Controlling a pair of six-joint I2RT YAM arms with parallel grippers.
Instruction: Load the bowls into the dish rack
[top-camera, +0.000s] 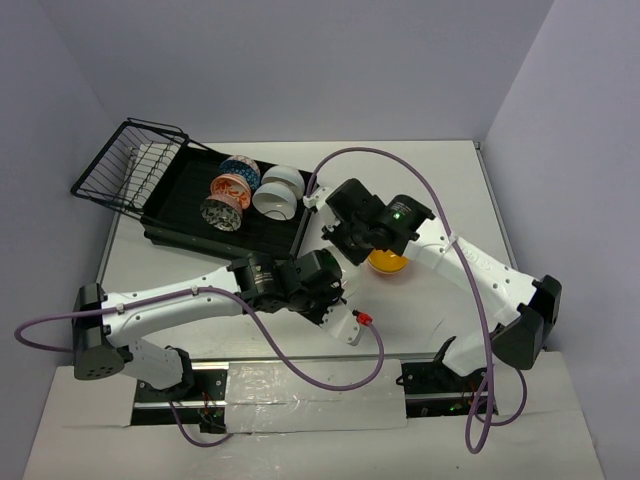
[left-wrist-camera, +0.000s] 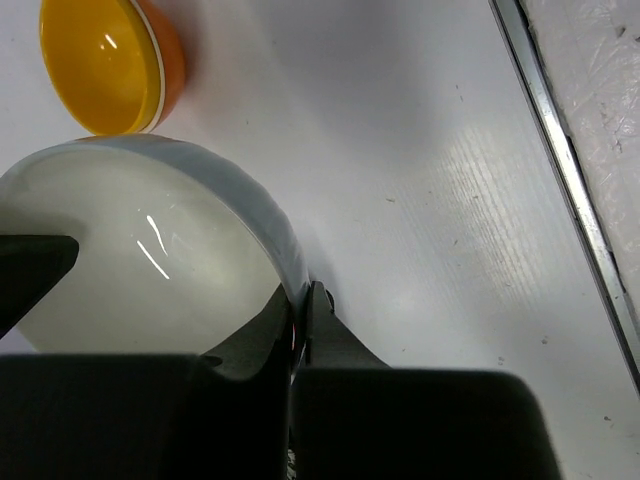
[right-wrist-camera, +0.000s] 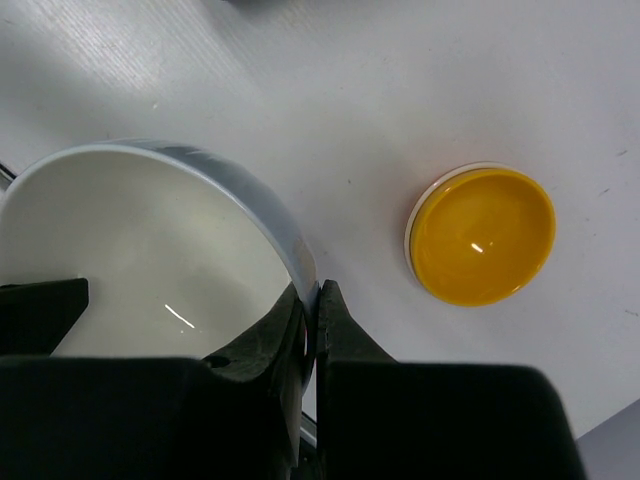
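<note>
Your left gripper (left-wrist-camera: 302, 300) is pinched down to a sliver. Its fingers (left-wrist-camera: 265, 335) clamp the rim of a bowl (left-wrist-camera: 150, 260), white inside and grey outside, with one finger inside the wall and one outside. From the left wrist you can't tell whether that bowl rests on the table (left-wrist-camera: 420, 200) or hangs just above it. The yellow bowl (left-wrist-camera: 100, 65), orange on its outer wall, sits near it but apart.

Your right gripper (right-wrist-camera: 315, 300) has the same grip. Its fingers (right-wrist-camera: 275, 335) are nearly together across the rim of the same bowl (right-wrist-camera: 150, 250), which is white inside with a blue-grey outer wall. The yellow bowl (right-wrist-camera: 482, 235) lies on the table off to one side, not touching it.

From the top view, the held bowl is partly hidden between the arms. The yellow bowl (top-camera: 388, 263) shows under the right arm, near the middle of the table.

The dish rack (top-camera: 170, 232) lies at the far left with its wire basket (top-camera: 130, 160) at the outer end. In its tray you have:
- a blue-patterned bowl (top-camera: 240, 168)
- a pink-patterned bowl (top-camera: 230, 187)
- a grey-patterned bowl (top-camera: 218, 212)
- two white bowls (top-camera: 275, 198)
</note>
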